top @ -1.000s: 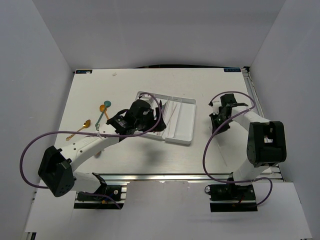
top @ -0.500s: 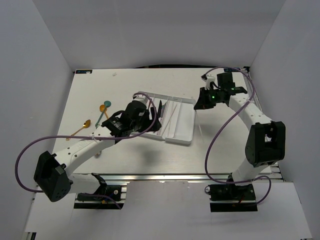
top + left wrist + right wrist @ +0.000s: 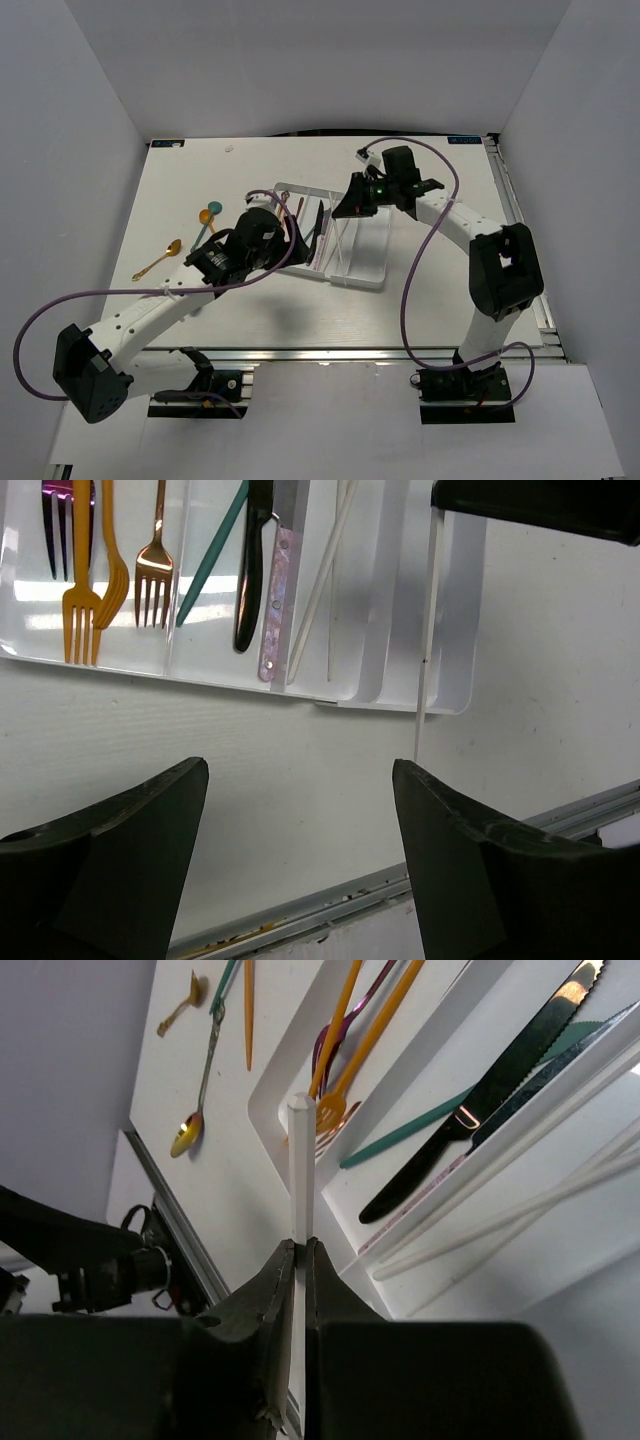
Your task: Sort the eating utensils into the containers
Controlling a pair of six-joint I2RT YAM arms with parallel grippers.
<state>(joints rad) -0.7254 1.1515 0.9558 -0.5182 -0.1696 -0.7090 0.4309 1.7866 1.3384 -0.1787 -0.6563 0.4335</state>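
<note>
Right fingers point(image 3: 278, 1280): pinching a thin pale chopstick point(image 3: 300, 1160) above the shallow white rectangular plastic tray point(image 3: 460, 600).
Left fingers point(image 3: 130, 820): spread wide, over the bench point(image 3: 300, 730).

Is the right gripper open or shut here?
Shut. The right gripper pinches a pale chopstick between its closed jaws, as the right wrist view shows.

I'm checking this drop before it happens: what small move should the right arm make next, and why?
Probably lower the right pincer and lay its chopstick flat over the compartment where other pale chopsticks already lie, then release. The pincer is shut on the stick, which hangs steeply above the tray. In the left wrist view its tip shows past the near rim.
</note>
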